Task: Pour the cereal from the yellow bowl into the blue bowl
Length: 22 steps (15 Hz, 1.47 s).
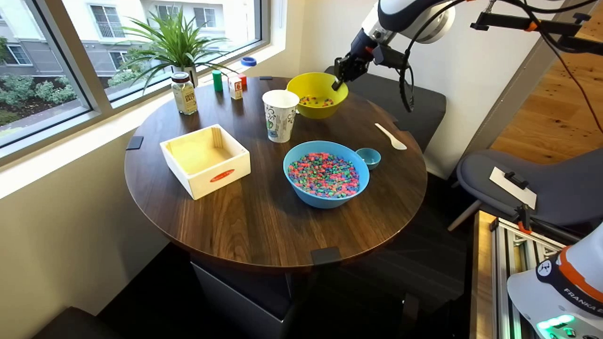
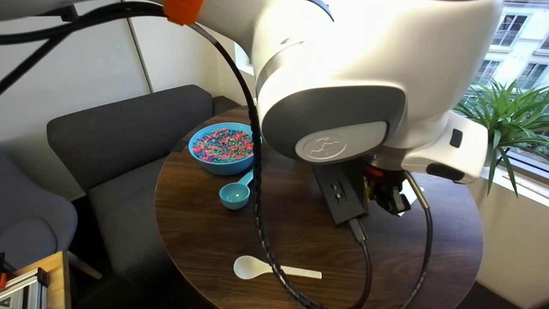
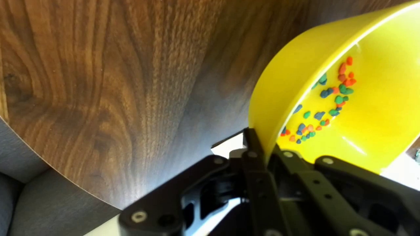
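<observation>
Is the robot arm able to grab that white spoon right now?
Probably not: its pincer looks clamped on the rim of the yellow bowl, so it would likely have to let go first. Nothing covers the white spoon, though.

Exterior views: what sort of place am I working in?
Probably an office lounge or break nook, though a home is possible: a round wood-grain table, a dark grey upholstered bench and a potted plant.

Cereal (image 1: 324, 175) in bowl (image 1: 321, 202) beside measuring scoop (image 1: 369, 158)
</observation>
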Each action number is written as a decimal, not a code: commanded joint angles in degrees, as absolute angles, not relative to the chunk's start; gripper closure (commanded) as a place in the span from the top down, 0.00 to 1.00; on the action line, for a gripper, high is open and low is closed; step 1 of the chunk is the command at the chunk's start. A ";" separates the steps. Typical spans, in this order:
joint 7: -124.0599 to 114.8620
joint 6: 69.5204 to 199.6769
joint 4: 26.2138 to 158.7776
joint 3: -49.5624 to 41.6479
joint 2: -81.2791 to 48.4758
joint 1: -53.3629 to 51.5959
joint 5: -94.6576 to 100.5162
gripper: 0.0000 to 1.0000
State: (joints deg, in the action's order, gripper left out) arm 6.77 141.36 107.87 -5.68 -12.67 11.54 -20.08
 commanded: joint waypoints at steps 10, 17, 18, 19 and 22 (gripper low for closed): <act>8.22 140.22 114.36 -5.85 -1.05 10.01 -18.83 0.03; 6.84 137.95 118.75 -5.38 5.62 7.16 -14.09 0.03; 6.66 137.41 119.35 -5.14 6.54 6.63 -12.88 0.03; 6.46 136.72 119.62 -4.88 7.21 6.18 -11.80 0.03; 5.76 134.65 120.28 -3.86 8.91 4.89 -8.35 0.03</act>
State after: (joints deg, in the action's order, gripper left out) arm 7.60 136.58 117.92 -4.56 5.73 6.15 -11.72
